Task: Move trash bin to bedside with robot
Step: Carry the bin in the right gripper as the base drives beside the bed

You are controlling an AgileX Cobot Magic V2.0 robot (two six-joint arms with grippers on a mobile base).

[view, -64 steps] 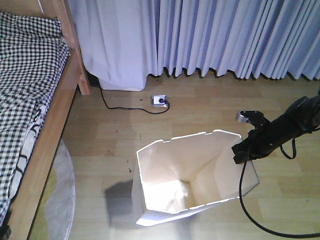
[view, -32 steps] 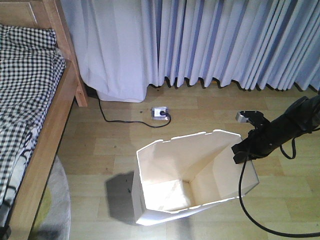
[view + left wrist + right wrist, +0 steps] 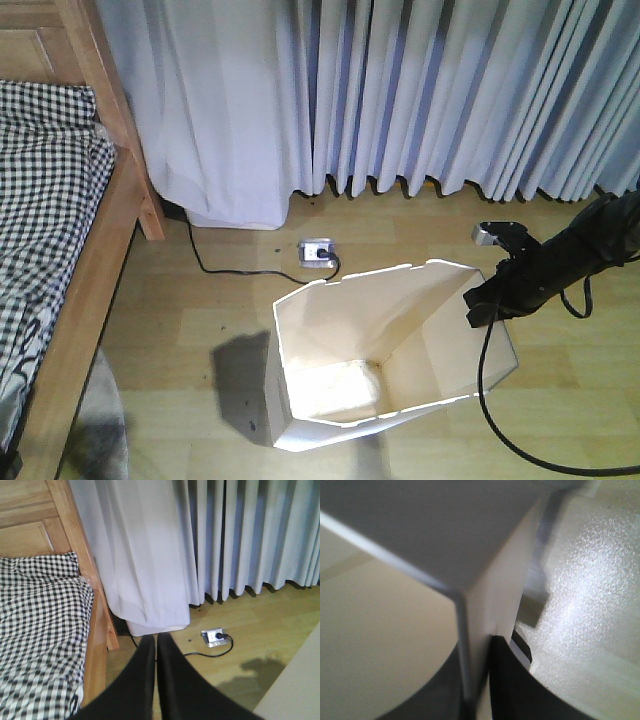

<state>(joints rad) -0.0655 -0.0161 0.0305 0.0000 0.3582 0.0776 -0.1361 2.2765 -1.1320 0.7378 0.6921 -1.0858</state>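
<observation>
- Curtains (image 3: 420, 90) are hung along the back wall.
- Bed frame (image 3: 95, 250) is seen at the left.
- Trash bin (image 3: 380, 350) is held up off the wooden floor (image 3: 200, 300), apart from the bed.
- Right gripper (image 3: 477, 680) is clamped on the bin's rim.
- Left gripper (image 3: 156, 650) is pressed closed, with nothing held.

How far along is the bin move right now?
Under way: the right gripper is clamped on the trash bin rim, with the wall pinched between its fingers in the right wrist view. In hand: carrying the bin across the wood floor. Left: a stretch of floor separates it from the bed frame. The left gripper is shut and empty.
</observation>
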